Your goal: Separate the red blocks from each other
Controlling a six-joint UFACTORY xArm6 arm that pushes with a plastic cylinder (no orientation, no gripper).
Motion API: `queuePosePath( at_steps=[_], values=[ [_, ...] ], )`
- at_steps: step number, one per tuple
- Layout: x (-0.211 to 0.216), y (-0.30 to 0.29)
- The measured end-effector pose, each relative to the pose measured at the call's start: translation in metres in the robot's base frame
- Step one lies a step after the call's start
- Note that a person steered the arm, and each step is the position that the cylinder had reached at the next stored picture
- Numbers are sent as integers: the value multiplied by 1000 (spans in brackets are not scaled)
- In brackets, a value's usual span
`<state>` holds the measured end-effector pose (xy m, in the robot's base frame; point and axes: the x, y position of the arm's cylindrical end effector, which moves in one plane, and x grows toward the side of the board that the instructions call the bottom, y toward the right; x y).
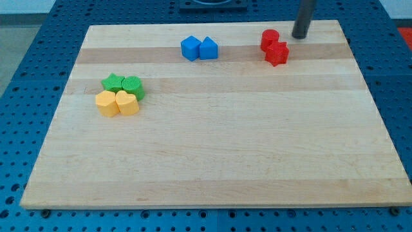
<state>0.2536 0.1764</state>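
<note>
Wooden counter (212, 148) fills most of the view, pale planks, sitting on a blue perforated base (26, 77).

My rod comes down from the view's top, right of centre. My tip (299, 37) sits on the counter near its top edge, just to the view's right of the red pair and slightly above them. Small gap to the nearest red one, not touching as far as I can see.

No jaws on this rig, just the straight rod, so no open or closed state to report.

Red blocks: red cylinder (270, 38) at the view's top right area, red block (277, 53) just below and a bit right of it, shape looks star-like or blocky, can't say which. The two are touching.

Blue pair at top centre: blue block (190, 48) on the left, blue block with a peaked top (208, 48) on the right, touching.

Cluster at the view's left, four packed together: green star (113, 82), green round block (132, 86), yellow block (107, 103), yellow heart-like block (127, 103). Greens above, yellows below.

Clusters are well apart from each other.
</note>
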Motion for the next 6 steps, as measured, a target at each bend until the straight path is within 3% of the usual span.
queuePosePath(
  at_steps=[2, 6],
  values=[
    [29, -109],
    [173, -111]
  ],
)
